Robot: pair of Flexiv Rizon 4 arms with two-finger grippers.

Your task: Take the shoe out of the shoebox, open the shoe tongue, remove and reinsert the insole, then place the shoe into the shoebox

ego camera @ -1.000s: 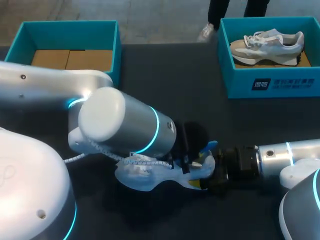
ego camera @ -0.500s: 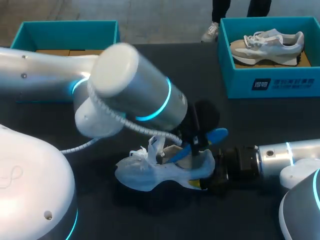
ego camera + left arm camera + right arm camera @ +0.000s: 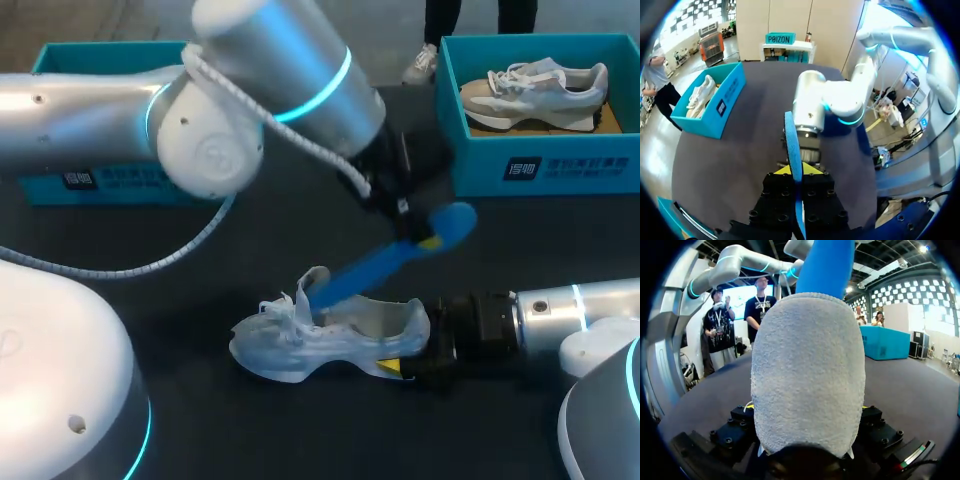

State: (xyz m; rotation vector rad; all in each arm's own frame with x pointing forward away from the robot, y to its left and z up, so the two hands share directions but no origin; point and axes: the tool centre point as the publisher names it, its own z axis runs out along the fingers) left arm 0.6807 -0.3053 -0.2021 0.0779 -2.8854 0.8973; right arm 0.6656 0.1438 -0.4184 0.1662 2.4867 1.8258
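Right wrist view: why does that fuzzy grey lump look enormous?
Right wrist view: the heel of the pale mesh shoe sits against the fisheye lens, so it balloons; head view: the same shoe looks small; left wrist view: the edge of the dark table bows.

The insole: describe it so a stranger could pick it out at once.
On the dark table, find the pale shoe in the middle. The insole is the long flat strip slanting up from it to the left gripper. Unlike the teal boxes, it is bright blue and thin.
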